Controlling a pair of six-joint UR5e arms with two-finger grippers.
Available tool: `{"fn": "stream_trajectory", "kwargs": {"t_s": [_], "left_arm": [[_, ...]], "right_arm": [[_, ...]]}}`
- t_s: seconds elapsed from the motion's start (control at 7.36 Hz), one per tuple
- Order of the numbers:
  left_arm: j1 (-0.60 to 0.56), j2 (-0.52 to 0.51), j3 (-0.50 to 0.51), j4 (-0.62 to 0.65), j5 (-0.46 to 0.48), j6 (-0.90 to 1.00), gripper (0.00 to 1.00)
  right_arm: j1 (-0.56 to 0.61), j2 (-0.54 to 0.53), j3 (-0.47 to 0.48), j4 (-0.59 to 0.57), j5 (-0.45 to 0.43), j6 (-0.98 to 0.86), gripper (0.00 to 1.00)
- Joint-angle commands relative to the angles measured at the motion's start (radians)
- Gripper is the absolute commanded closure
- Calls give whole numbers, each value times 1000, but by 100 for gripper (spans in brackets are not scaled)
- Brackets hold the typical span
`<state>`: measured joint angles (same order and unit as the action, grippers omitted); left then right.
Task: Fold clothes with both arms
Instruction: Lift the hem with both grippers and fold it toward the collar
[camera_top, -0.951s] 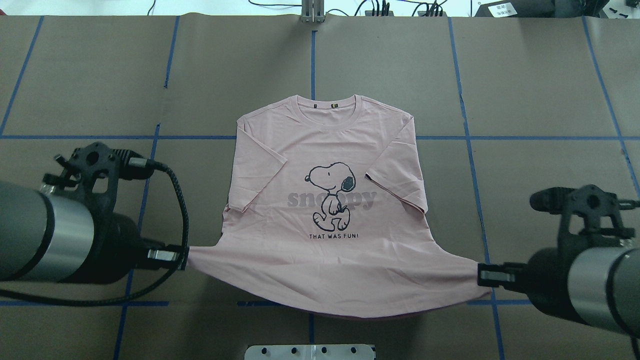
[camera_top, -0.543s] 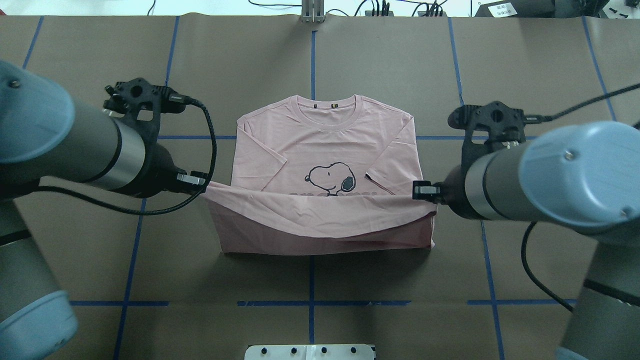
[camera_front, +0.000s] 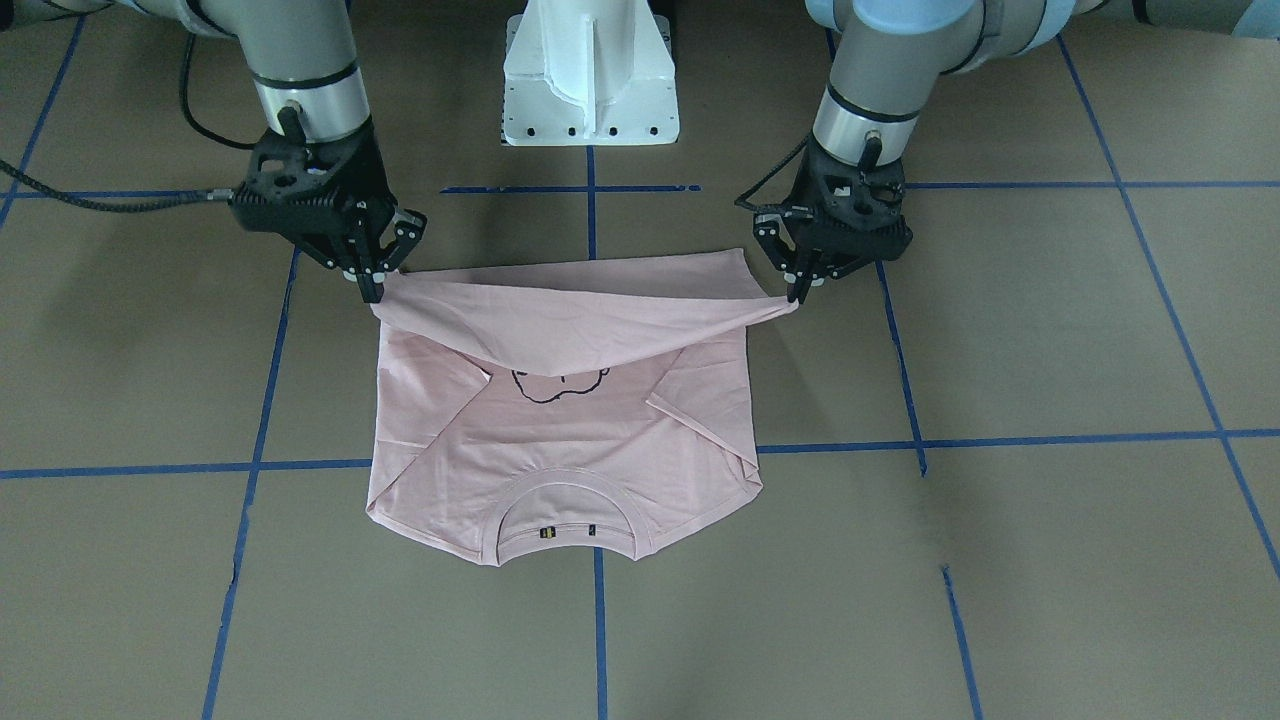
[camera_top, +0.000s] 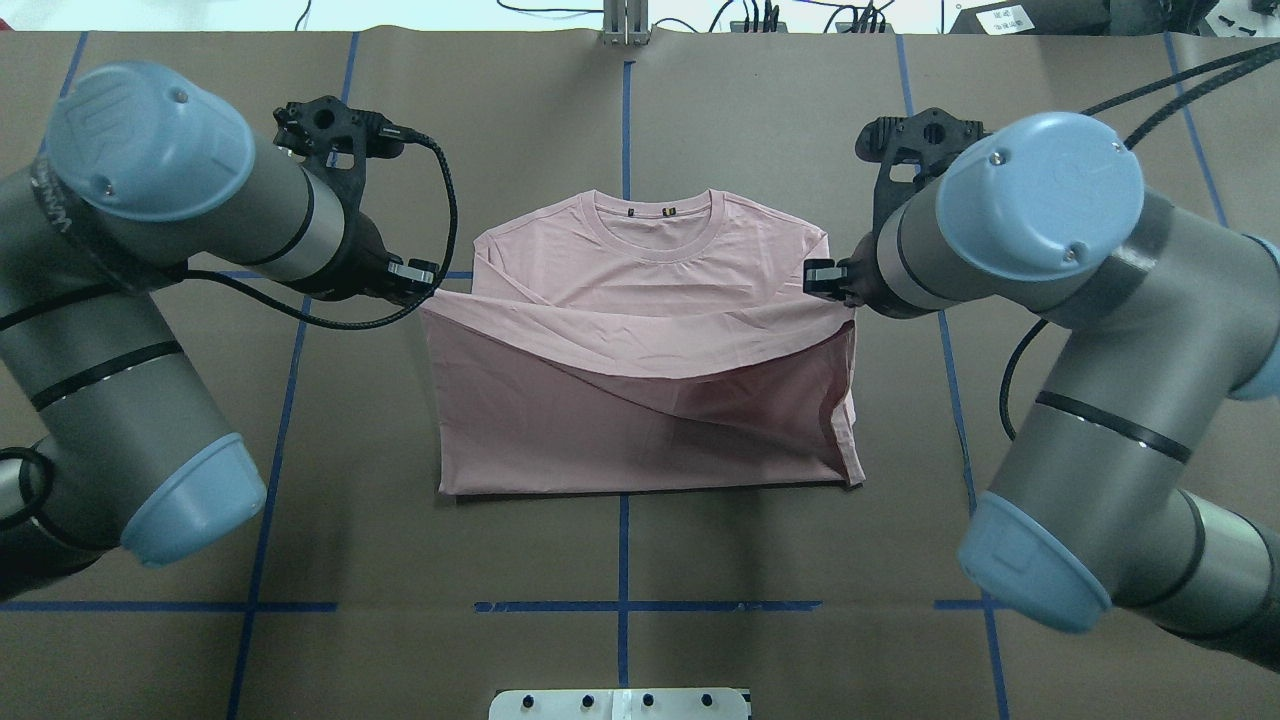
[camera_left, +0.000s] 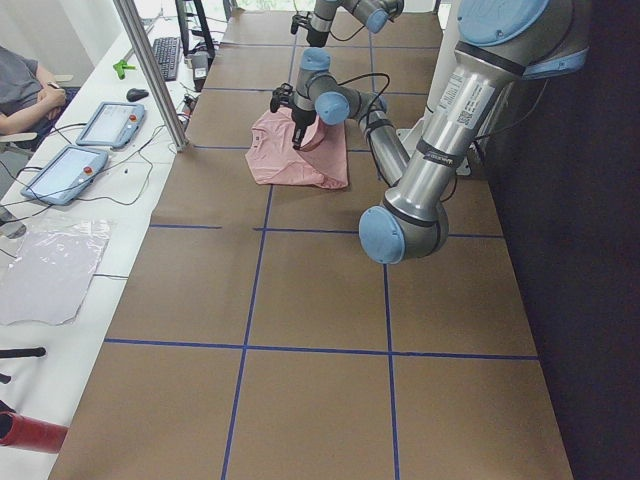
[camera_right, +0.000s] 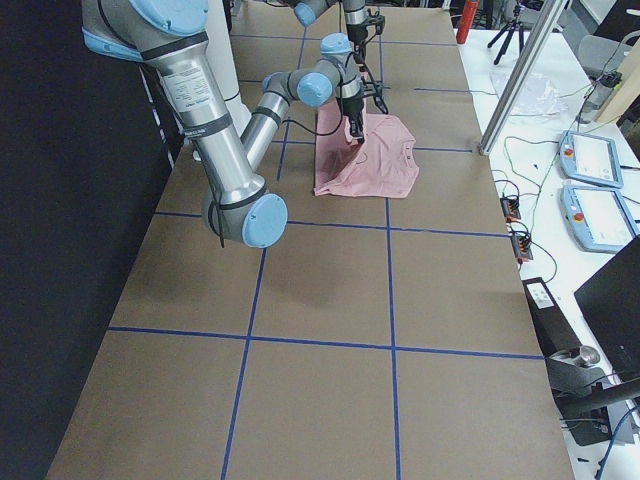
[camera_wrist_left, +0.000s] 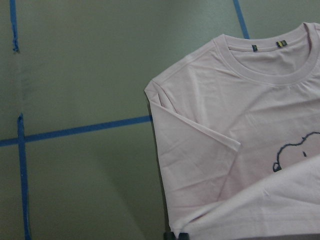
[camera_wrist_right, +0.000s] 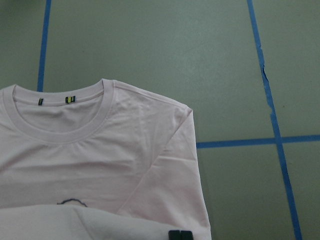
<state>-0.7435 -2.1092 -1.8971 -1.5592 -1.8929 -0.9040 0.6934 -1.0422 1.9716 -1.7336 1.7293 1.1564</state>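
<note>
The pale pink T-shirt (camera_top: 640, 400) lies on the brown table, collar (camera_top: 655, 225) at the far side and sleeves folded in. My left gripper (camera_top: 425, 285) is shut on the left hem corner. My right gripper (camera_top: 820, 280) is shut on the right hem corner. Both hold the hem (camera_front: 570, 320) a little above the chest, doubled back over the lower half. The front view shows the left gripper (camera_front: 795, 290) and the right gripper (camera_front: 375, 290) pinching the cloth. Only the top of the dog print (camera_front: 555, 385) shows. The lettering is hidden.
The white pedestal base (camera_front: 590, 70) stands at the table's near edge, behind the shirt's fold. Blue tape lines (camera_top: 620, 605) mark a grid on the table. A metal post (camera_top: 625, 25) stands at the far edge. Tablets (camera_left: 105, 125) lie on the operators' desk beyond it.
Both grippers have carried the hem from the near side up and toward the collar. The lower half now covers the lettering and most of the dog print.
</note>
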Motion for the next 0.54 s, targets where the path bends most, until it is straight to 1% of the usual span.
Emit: {"fn": "stream_trajectory", "kwargs": {"t_s": [0.0,0.14,0.27,0.41], "left_arm": [[-30,-80,239,-175,24,10,100],[-45,-104,391,-320,26,10,100],[-57,-124,517,-432,40,32,1],[-71,-127,535,-459,63,78,0]], "right_arm": [[49,83,-226,95,4,-35,100],[66,129,-405,232,4,-37,100],[77,184,-606,391,-2,-38,9],[101,210,-696,455,6,-49,0]]}}
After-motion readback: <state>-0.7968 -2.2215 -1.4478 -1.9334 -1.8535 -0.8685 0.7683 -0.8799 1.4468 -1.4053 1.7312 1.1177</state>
